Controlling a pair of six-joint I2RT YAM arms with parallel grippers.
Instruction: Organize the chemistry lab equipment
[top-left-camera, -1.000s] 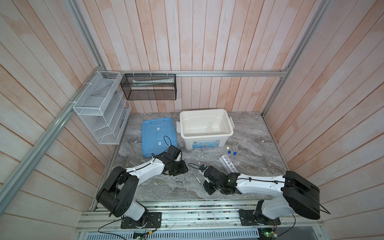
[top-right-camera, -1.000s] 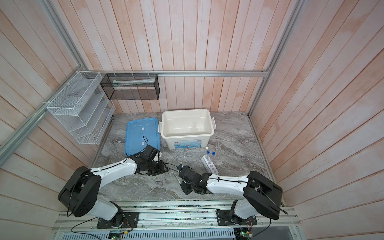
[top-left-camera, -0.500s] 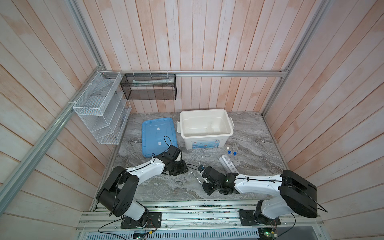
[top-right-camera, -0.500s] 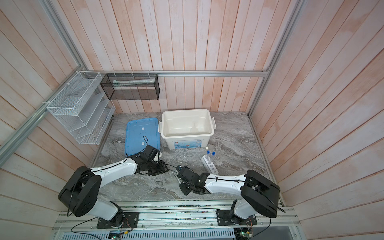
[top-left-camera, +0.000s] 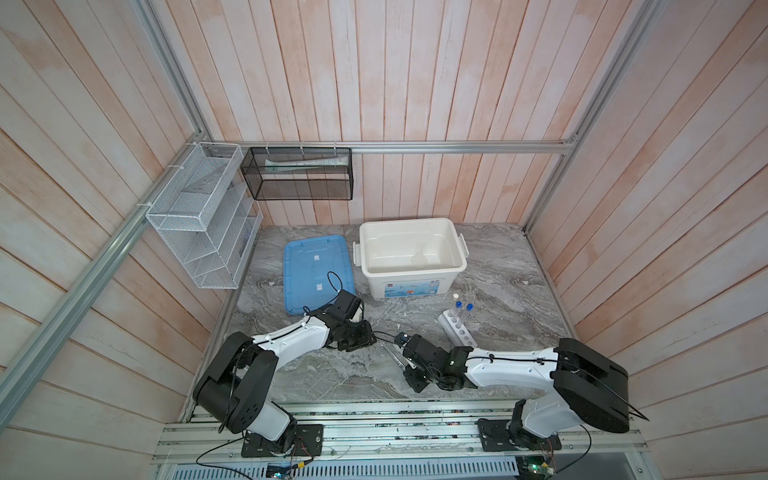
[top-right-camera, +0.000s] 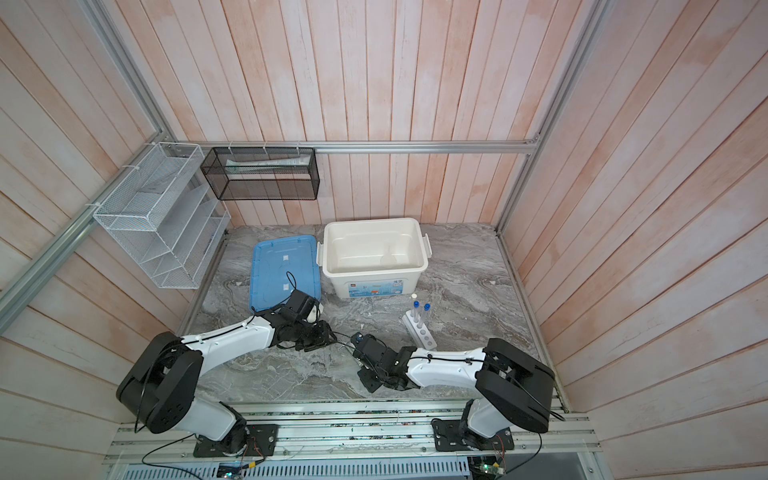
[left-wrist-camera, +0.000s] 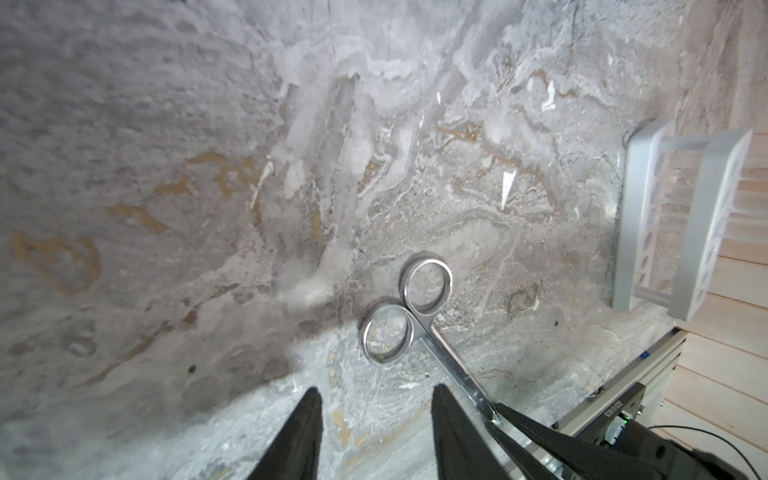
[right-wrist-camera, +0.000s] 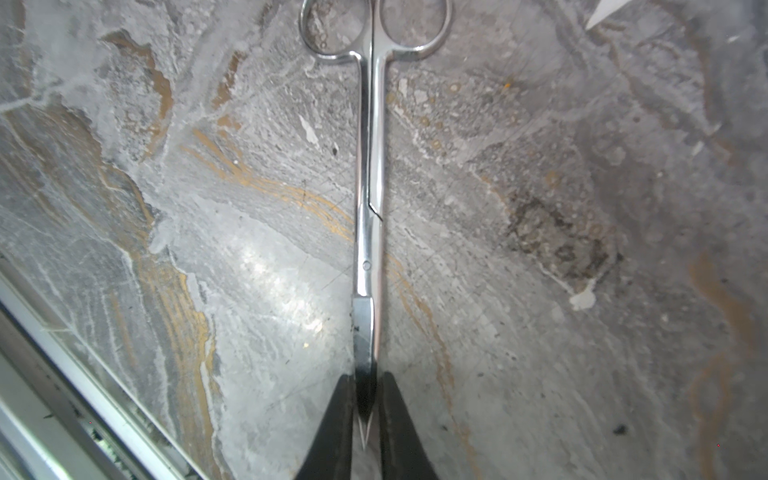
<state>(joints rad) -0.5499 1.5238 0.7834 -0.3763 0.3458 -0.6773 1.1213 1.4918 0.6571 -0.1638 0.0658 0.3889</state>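
The right gripper (right-wrist-camera: 366, 376) is closed on the blade tips of the small steel scissors (right-wrist-camera: 370, 208). In the right wrist view its two black fingers (right-wrist-camera: 340, 415) press against either side of the shut blades, with only the thin steel between them. The shaft runs straight away from the grip to the two ring handles. The left gripper (left-wrist-camera: 376, 392) stands partly apart with nothing between its tapered black fingers (left-wrist-camera: 305, 432). In the left wrist view only bare marble shows in the gap, and the ring handles lie just beyond the fingertips without touching them. The rings look to rest on the grey marble tabletop (top-left-camera: 498, 270); whether the blade end is raised off it I cannot tell. In both top views the scissors sit near the front middle of the table, between the two grippers, which meet there almost nose to nose. To their right, a little farther back, stands the white six-hole rack (top-left-camera: 457, 332). Three thin clear tubes are upright in its far end, two with blue caps (top-left-camera: 470, 307) and one with a white cap (top-left-camera: 456, 296). Beyond the rack is an open white plastic bin (top-left-camera: 411, 286), where a clear round dish (top-left-camera: 419, 259) shows faintly on the floor toward the right. A blue plastic lid (top-left-camera: 316, 270) lies flat on the table just left of the bin, and the left arm's wrist reaches over the lid's near right corner.
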